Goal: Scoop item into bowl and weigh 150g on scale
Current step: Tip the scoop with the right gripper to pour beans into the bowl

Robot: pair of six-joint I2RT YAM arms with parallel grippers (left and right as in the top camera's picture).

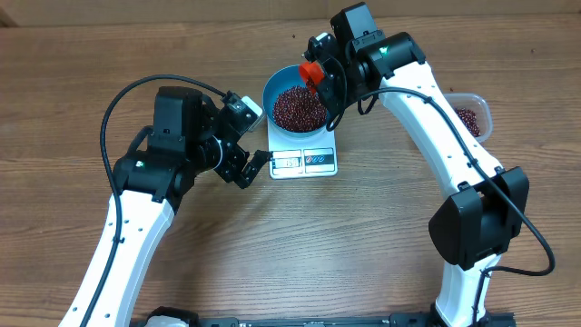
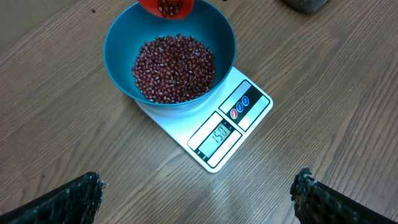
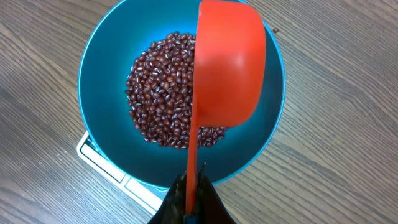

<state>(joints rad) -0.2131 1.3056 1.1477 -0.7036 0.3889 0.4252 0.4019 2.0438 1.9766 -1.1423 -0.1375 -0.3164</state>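
- Beans [image 2: 174,68], small and dark red-brown, lay heaped in the blue bowl [image 2: 118,50], filling its bottom but sitting well below the rim.
- The bowl stood on the white scale [image 2: 252,99], covering its far half; the display and blue-marked buttons showed along the near edge.
- Digits were lit on the display, too small to read with certainty.
- Scale and bowl sat near the far edge of the wooden surface [image 1: 73,73], about midway along it.
- The right end effector [image 3: 191,211] was clamped tight on the handle of a red scoop [image 3: 230,62].
- The scoop hung tilted over the bowl's rim, above the heap, with a few beans visible inside it in the left wrist view.
- The left end effector [image 1: 252,166] was spread fully wide and held nothing; it hovered just beside the scale's near left corner.
- A clear tub [image 1: 474,116] with more beans stood toward the far right corner, well apart from the scale.
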